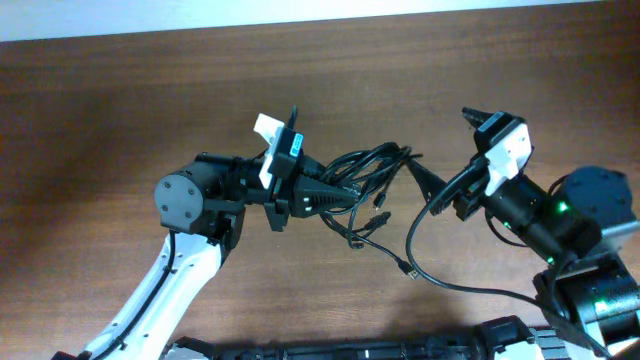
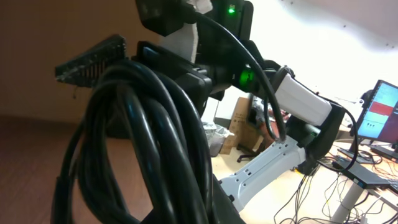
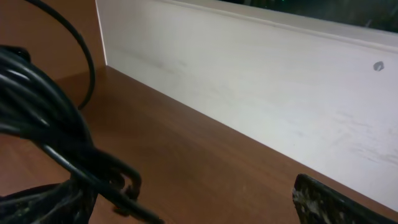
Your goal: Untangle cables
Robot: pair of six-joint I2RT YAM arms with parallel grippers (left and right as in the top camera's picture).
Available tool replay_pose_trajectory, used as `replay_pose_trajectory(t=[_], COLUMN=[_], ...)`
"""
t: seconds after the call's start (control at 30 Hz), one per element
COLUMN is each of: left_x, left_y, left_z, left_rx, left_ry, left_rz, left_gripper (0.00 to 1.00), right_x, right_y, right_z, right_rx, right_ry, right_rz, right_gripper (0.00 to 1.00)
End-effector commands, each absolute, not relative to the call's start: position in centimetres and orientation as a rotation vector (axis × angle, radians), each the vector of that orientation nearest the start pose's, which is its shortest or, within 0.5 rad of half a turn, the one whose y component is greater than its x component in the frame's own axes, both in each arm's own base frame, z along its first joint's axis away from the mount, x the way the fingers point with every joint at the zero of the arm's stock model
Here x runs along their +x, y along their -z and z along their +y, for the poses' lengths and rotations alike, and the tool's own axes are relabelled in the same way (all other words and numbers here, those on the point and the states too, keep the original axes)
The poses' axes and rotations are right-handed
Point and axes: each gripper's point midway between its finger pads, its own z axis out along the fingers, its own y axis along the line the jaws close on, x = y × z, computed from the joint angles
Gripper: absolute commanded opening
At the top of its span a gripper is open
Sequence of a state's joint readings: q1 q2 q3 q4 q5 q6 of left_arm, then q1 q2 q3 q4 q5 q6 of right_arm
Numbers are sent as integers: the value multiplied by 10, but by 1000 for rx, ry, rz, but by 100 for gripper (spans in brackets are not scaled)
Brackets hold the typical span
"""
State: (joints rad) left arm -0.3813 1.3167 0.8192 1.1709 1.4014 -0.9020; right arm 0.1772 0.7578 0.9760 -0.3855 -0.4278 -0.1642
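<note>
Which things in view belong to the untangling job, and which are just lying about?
Job: cables, bunched; left gripper, shut on them; right gripper, open beside them.
Lying about: cardboard box and monitor, both in the background.

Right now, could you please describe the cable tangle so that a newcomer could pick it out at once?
Start at the middle of the brown wooden table, then find the left gripper reaching in from the left. The cables are clamped at its tip: the one knot of thin black looping cords, with small plug ends trailing loose.
</note>
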Motion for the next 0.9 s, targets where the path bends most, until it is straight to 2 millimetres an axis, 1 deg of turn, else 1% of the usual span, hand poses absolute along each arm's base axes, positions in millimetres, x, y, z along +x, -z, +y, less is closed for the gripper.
replay_pose_trajectory(t=[0.0,0.13,0.2,0.27,0.37,0.43,0.47,0.6,0.67,0.87], left_x=[184,184,184,184,184,184,180,170,170,170], left_y=[-373,-373,-373,-373,-373,-373,-373,-373,-374,-374], left_z=[-260,-260,-260,-260,-260,-261,-264,-270,-271,-271], left_rx=[1255,1255,1255,1255,1255,1257,1272,1311,1310,1311], left_ry=[1617,1617,1616,1616,1617,1618,1624,1629,1625,1626], left_rz=[1168,1168,1167,1167,1168,1167,1154,1110,1105,1105], left_gripper=[0,0,0,0,0,0,0,0,0,0], right_x=[272,271,266,265,269,270,275,285,281,280], right_y=[-371,-373,-377,-378,-373,-371,-368,-363,-364,-367], right_z=[115,117,125,127,129,135,135,138,144,145], right_rx=[-566,-575,-617,-626,-630,-655,-652,-657,-690,-696], right_ry=[-352,-363,-410,-420,-429,-461,-459,-469,-510,-514], right_rz=[1637,1629,1597,1590,1605,1602,1617,1624,1608,1595], right_gripper=[99,99,99,99,99,99,99,99,99,99])
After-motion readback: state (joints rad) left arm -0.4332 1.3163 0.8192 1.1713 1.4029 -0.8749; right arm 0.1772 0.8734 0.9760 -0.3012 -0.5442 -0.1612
